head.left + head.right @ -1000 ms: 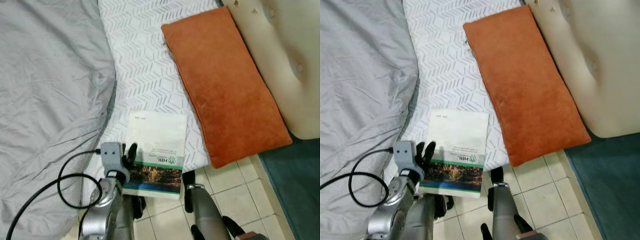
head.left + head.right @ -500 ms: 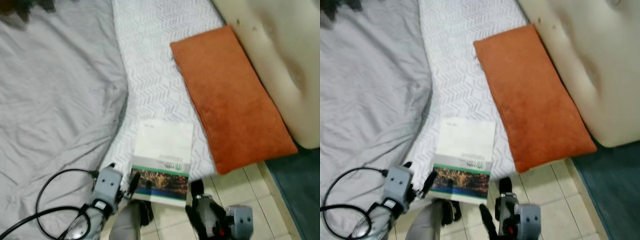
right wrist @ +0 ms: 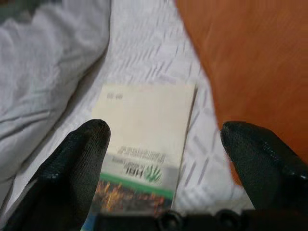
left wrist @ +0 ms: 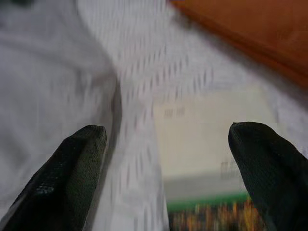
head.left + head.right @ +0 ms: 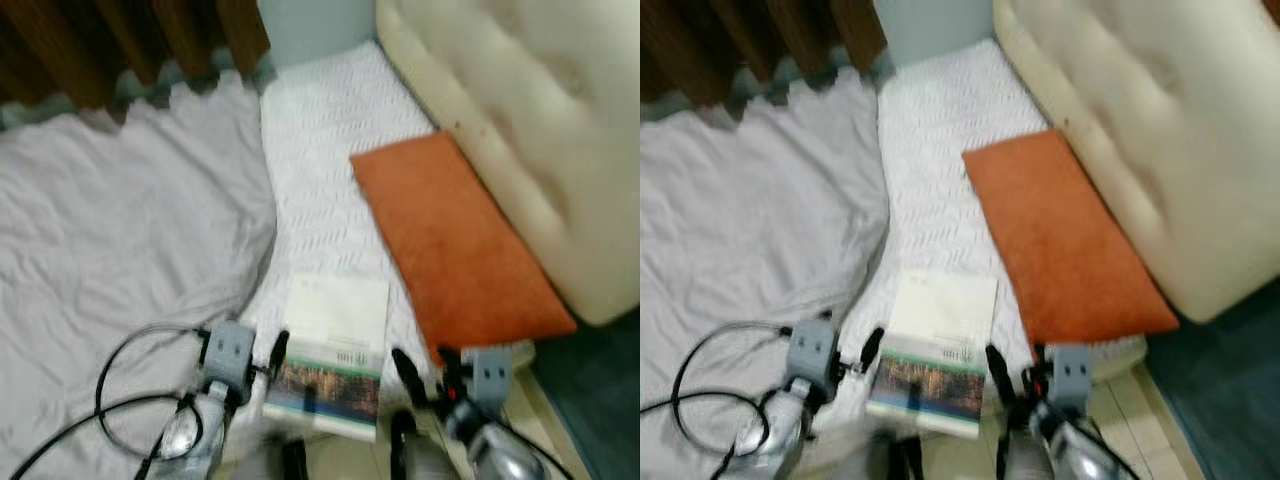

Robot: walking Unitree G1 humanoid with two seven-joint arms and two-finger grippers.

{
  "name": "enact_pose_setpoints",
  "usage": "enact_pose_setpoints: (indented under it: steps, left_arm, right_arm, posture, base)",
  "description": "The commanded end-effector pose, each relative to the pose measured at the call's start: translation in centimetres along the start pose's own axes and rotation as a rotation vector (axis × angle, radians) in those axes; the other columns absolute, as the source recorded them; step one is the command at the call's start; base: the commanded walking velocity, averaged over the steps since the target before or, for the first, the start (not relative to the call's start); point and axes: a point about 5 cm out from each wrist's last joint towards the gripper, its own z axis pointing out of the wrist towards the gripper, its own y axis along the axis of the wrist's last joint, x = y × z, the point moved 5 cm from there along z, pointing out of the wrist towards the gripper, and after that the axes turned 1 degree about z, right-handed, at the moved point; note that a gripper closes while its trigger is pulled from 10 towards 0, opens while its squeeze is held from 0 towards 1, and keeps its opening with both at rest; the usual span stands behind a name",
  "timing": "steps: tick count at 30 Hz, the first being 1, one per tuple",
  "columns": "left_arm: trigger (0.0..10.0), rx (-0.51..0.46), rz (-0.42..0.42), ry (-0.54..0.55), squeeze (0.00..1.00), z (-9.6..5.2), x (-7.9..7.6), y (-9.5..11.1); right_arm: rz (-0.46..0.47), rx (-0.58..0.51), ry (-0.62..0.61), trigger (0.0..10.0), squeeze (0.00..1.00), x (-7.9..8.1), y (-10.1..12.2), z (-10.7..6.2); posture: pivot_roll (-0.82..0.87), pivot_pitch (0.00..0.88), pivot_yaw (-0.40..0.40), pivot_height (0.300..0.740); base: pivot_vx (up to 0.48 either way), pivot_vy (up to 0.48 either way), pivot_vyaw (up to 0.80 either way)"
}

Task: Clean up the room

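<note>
Book with a cream cover and a green-and-photo band along its lower edge [image 5: 333, 352]: it lies flat on the white patterned mattress sheet [image 5: 320, 190], its near end jutting a little over the bed's edge, directly between the two pincers. The left gripper [image 5: 277, 352] sits just beside the book's left edge, and in the left wrist view its two black fingers [image 4: 72, 173] stand wide apart with nothing between them. The right gripper [image 5: 405, 372] is close off the book's right lower corner, and the right wrist view shows its fingers [image 3: 79, 168] also spread wide, the book ahead of them.

A rumpled grey duvet [image 5: 120, 260] lies beyond the left gripper, away from the book, and a rust-orange rectangular cushion [image 5: 455, 245] lies beyond the right gripper, against the cream tufted headboard [image 5: 520, 130].

By its look the book is a thin softcover: probably light, somewhat floppy, with a smooth cover that could slip. Lying flat on a soft sheet, it offers no edge from above, so the overhanging near end seems the best place to pinch, cover and pages together, close to a corner or the spine so it does not fan open.
</note>
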Motion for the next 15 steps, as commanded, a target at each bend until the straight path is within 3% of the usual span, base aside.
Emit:
enact_pose_setpoints:
  steps: [1,5,10,15]
  left_arm:
    - [10.0,0.05,-0.006,0.022,0.0,0.4,0.5,-1.6]
    - [10.0,0.048,-0.037,0.011,0.0,1.8,0.3,-1.3]
    - [10.0,0.049,-0.061,-0.011,0.0,2.9,-0.3,-1.3]
    - [10.0,0.035,-0.05,-0.023,0.0,3.8,-0.7,-1.2]
  right_arm:
    - [-0.013,0.013,-0.043,10.0,0.0,-0.8,-0.7,0.0]
    - [-0.043,-0.01,-0.063,10.0,0.0,-1.4,-0.2,0.5]
    - [-0.052,-0.028,-0.087,10.0,0.0,-2.0,0.3,0.7]
    - [-0.105,-0.028,-0.112,10.0,0.0,-2.1,0.2,0.8]
  posture:
    - [-0.15,0.036,0.111,0.74]
    - [-0.17,0.028,0.119,0.74]
    - [-0.2,0.027,0.13,0.74]
    - [-0.21,0.033,0.137,0.74]
  base:
    - [0.0,0.0,0.0]
    - [0.0,0.0,0.0]
    - [-0.443,0.0,0.0]
    - [0.0,0.0,0.0]
